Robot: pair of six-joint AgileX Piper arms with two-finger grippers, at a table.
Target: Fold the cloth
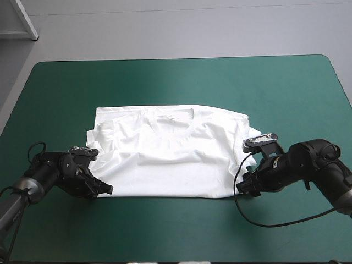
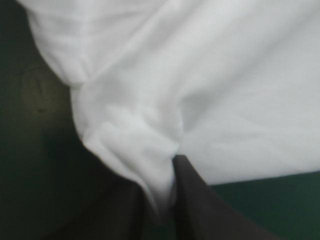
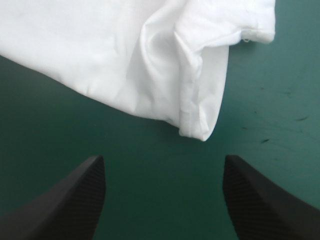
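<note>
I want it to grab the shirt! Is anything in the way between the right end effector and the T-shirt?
Nothing visible does. Only bare teal-green cover lies between the open right end effector and the T-shirt, whose corner sits just ahead. The left end effector is shut on the T-shirt.

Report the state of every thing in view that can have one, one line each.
White short-sleeved T-shirt: spread flat on the teal-green table cover, collar toward the far edge.
Left gripper, two broad black fingers: shut on the T-shirt's near left corner.
Right gripper, two broad black fingers: open, with the near right corner just ahead of it, not gripped.
</note>
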